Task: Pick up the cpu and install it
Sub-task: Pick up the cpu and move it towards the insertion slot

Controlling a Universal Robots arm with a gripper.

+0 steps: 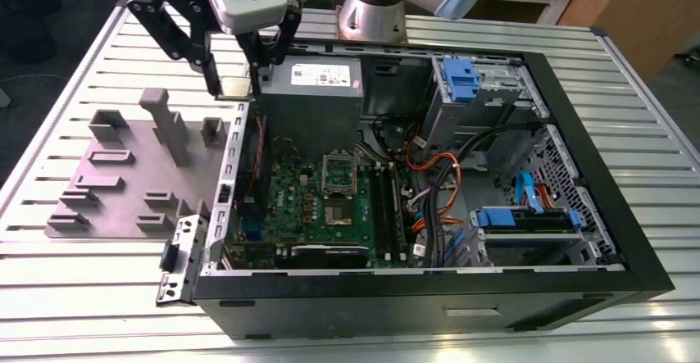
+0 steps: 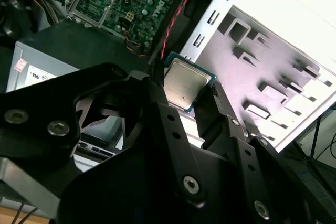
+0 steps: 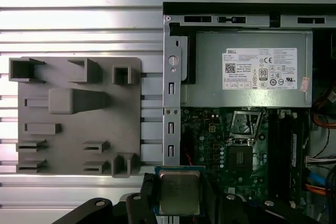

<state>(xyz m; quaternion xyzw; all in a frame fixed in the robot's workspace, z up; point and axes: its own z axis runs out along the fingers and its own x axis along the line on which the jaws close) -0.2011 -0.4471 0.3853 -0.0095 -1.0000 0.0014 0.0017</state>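
My claw has its two fingers clamped on the one cpu, gripping it by opposite edges with the metal top towards both wrist cameras. The chip hangs in the air over the side wall of the one open computer case, between the single grey fixture plate and the green motherboard. Beyond, I count one grey power supply and two blue drive brackets, all inside the case on the slatted table.

All 3 cams down — mobo shared
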